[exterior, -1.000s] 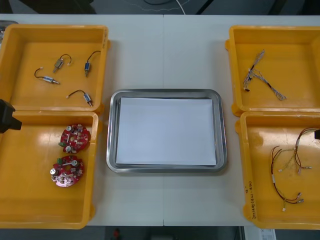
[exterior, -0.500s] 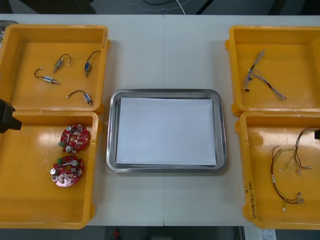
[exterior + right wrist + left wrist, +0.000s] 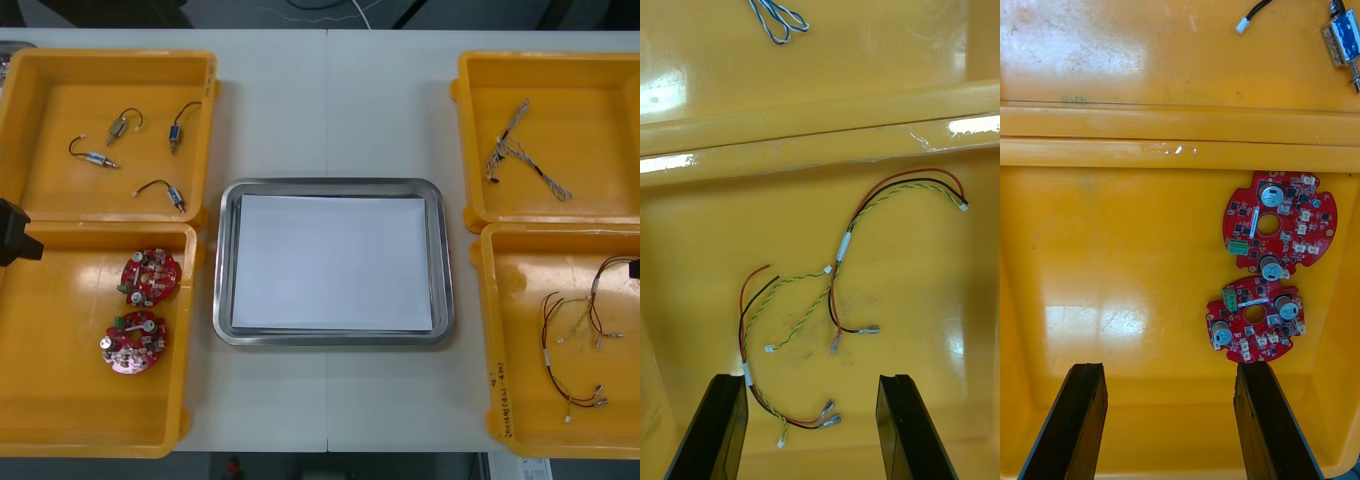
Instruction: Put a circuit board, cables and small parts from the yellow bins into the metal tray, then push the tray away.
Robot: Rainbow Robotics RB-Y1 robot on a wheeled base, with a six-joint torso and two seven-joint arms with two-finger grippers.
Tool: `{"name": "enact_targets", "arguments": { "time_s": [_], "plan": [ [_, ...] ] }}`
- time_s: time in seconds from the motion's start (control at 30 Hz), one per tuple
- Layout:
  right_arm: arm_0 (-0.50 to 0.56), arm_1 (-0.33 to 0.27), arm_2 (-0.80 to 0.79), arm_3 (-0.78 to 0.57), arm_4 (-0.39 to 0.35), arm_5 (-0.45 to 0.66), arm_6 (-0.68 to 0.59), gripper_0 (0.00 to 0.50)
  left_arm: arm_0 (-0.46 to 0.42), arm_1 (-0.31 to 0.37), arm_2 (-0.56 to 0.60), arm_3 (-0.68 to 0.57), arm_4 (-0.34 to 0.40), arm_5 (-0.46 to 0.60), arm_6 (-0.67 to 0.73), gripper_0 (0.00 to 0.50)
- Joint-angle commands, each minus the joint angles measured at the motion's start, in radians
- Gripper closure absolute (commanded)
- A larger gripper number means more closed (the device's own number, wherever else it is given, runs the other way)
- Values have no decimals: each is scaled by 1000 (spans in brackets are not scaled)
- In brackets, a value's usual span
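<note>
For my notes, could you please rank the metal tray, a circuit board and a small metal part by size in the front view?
1. metal tray
2. circuit board; the other board looks about alike
3. small metal part

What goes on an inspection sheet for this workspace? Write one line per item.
Surface: light table, four yellow plastic bins.
Job's things: shiny metal tray, white inside, empty; two round red circuit boards, near left bin; small metal parts, far left bin.
Clutter: nothing seen.
Tools: left tool and right tool open over near bins.
Cables: twisted blue and white cable, far right bin; red and yellow cables, near right bin.
Surroundings: dark floor beyond table.
</note>
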State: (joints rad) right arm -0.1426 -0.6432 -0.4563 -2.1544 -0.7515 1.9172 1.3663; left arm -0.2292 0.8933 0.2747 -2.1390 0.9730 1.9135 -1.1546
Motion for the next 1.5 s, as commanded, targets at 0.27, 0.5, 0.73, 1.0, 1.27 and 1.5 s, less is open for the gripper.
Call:
{"name": "enact_targets", "arguments": {
  "time_s": [0.27, 0.5, 0.73, 1.0, 1.27, 1.5],
  "plan": [
    [14, -38, -2, -10, -2, 3, -30, 0, 21, 42, 26, -29, 7, 6, -43, 0],
    [14, -38, -2, -10, -2, 3, -30, 0, 21, 42, 26, -29, 7, 6, -43, 0],
    [-8, -50, -21, -10, 3, 3, -33, 0, 21, 42, 26, -29, 7, 6, -43, 0],
    [-5, -47, -27, -10, 14, 3, -33, 0, 36, 18, -32, -9, 1, 6, -30, 0],
    [66, -35, 2, -4, 40, 3, -19, 0, 37, 18, -65, -7, 9, 6, -10, 0],
    [75, -10, 25, 51, 60, 3, -18, 0, 39, 16, -126, -2, -7, 6, 15, 0]
  ]
}}
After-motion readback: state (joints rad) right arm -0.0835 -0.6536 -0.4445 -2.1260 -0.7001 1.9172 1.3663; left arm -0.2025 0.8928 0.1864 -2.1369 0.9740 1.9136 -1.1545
